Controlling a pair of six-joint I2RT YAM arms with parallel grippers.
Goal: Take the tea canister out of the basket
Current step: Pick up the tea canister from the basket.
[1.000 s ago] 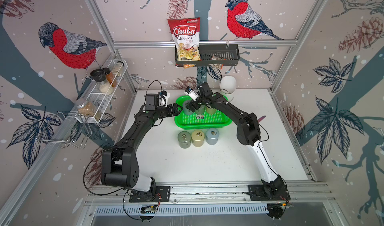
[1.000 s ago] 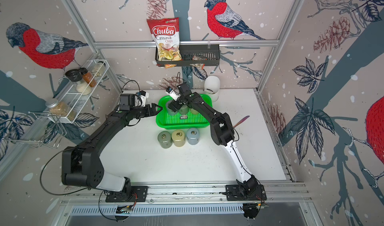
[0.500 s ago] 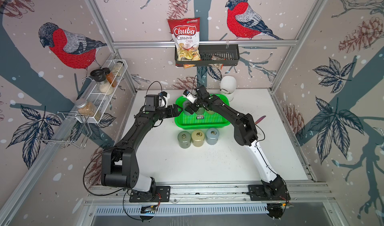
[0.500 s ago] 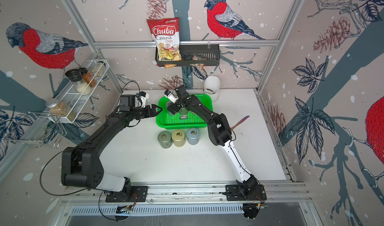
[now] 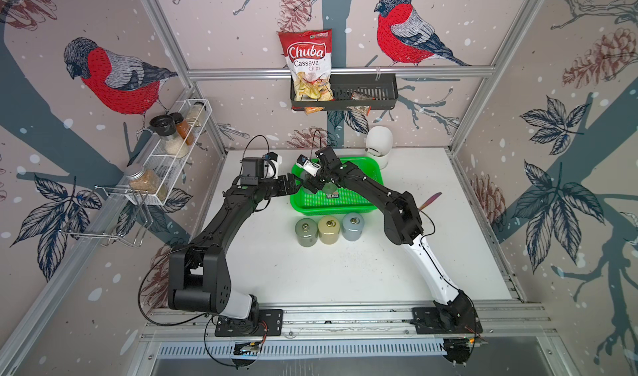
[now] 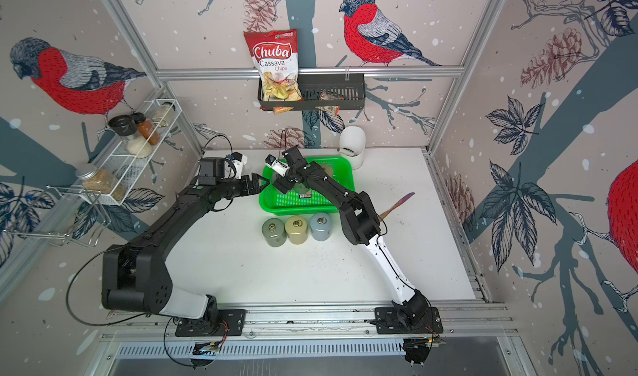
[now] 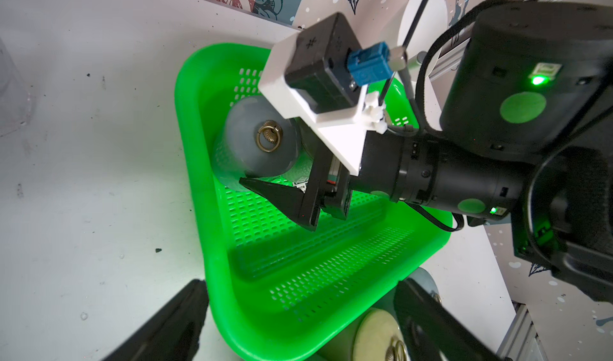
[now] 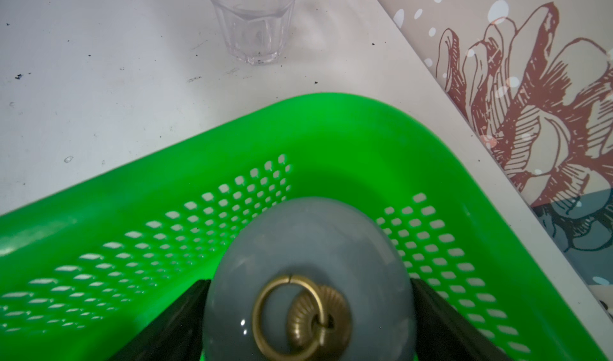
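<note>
Now, your right pincer (image 8: 308, 284) sits low inside the basket (image 8: 331, 127), closed around the tea canister (image 8: 308, 243). One black finger (image 8: 179, 313) lies against each flank of the grey body, with no gap showing. The tea canister stands upright on the basket's perforated floor, tucked into a rounded corner. Its brass ring (image 8: 288, 313) (flopped flat on the lid) lies straight between the fingers. Past the pincer's tips, beyond the green rim, a clear glass (image 8: 252, 21) stands on the table (image 8: 99, 77).

Your left pincer (image 7: 300, 289) gapes wide and holds nothing. The basket's near corner lies lower than its fingers, and neither one touches the rim. Back along your right arm, outside the basket, three more canisters (image 5: 328, 229) stand side by side on the table.
</note>
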